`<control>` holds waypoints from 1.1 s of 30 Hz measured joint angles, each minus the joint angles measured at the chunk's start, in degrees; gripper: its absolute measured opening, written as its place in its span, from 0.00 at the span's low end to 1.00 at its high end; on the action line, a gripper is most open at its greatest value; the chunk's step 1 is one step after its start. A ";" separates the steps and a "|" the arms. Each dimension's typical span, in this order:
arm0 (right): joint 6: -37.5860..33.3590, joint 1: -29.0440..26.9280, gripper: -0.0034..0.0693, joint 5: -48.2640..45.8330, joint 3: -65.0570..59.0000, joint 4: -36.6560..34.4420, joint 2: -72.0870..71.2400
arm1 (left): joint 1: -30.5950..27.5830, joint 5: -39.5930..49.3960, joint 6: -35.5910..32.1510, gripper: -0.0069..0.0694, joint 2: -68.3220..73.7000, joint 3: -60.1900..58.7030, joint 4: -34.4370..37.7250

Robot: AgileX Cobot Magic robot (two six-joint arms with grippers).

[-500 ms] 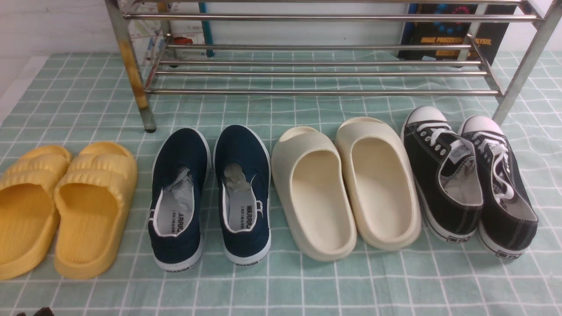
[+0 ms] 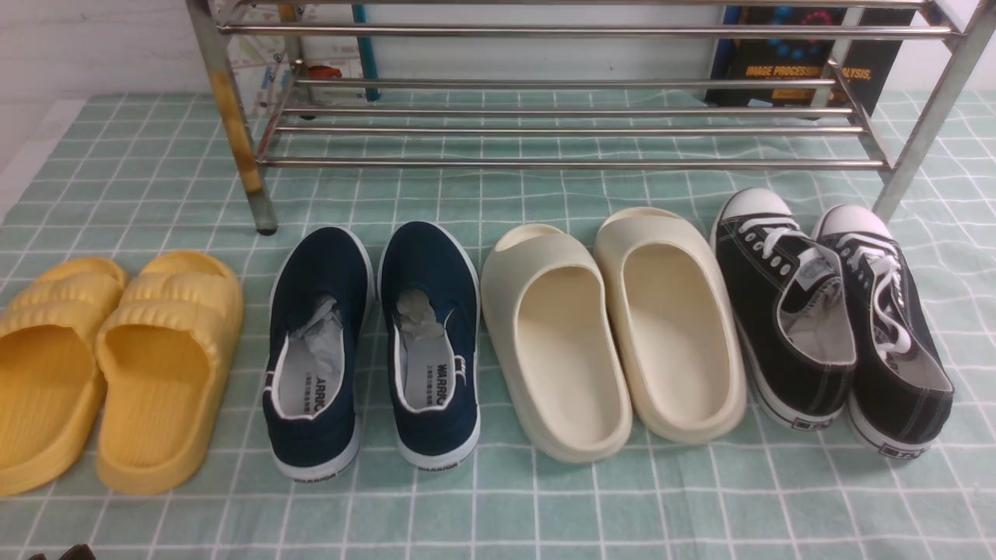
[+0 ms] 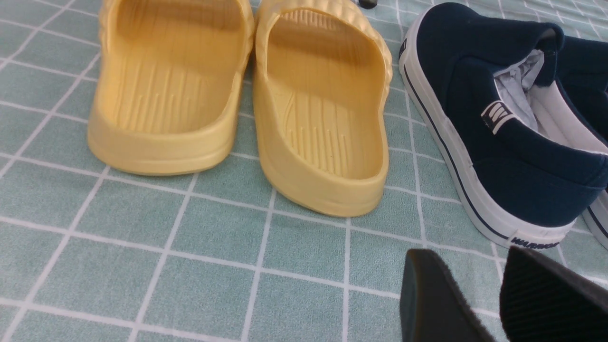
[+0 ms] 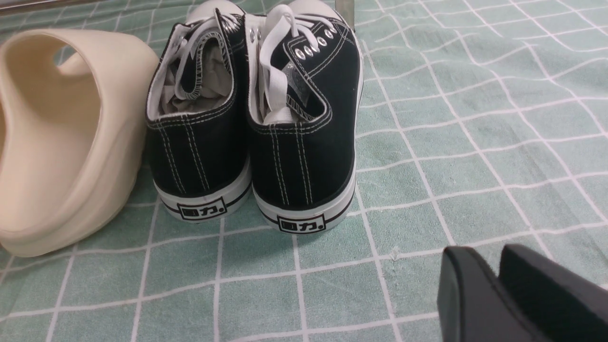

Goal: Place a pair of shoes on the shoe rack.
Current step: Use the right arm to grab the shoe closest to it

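- Green, white-gridded cloth (image 2: 622,505): carries everything, the shoe rack (image 2: 572,164) as landmark
- Yellow slides (image 2: 159,373), navy slip-ons (image 2: 428,350), cream slides (image 2: 572,350), black sneakers (image 2: 786,311): all on the near side of the shoe rack

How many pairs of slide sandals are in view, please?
2: the yellow slides at the left end; the cream slides between the navy slip-ons and black sneakers.

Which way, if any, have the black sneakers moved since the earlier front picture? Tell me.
No: the black sneakers sit exactly as before, beside the front leg of the rack.
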State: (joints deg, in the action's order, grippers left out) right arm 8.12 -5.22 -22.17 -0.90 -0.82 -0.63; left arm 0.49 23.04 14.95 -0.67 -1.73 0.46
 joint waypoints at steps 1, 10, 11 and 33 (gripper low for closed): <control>0.00 0.00 0.25 0.00 0.00 0.00 0.00 | 0.00 0.00 0.00 0.40 0.00 0.00 0.00; 0.00 0.00 0.26 0.00 0.00 0.00 0.00 | 0.00 0.00 0.00 0.40 0.00 0.00 0.00; 0.00 0.00 0.26 0.00 0.00 0.00 0.00 | 0.00 0.00 0.00 0.40 0.00 0.00 0.00; 10.24 0.00 0.28 51.80 -0.61 0.35 0.00 | 0.00 0.00 0.00 0.40 0.00 0.00 0.00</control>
State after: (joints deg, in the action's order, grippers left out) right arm 18.37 -5.22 29.63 -1.51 -0.47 -0.63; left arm 0.49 23.04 14.95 -0.67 -1.73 0.46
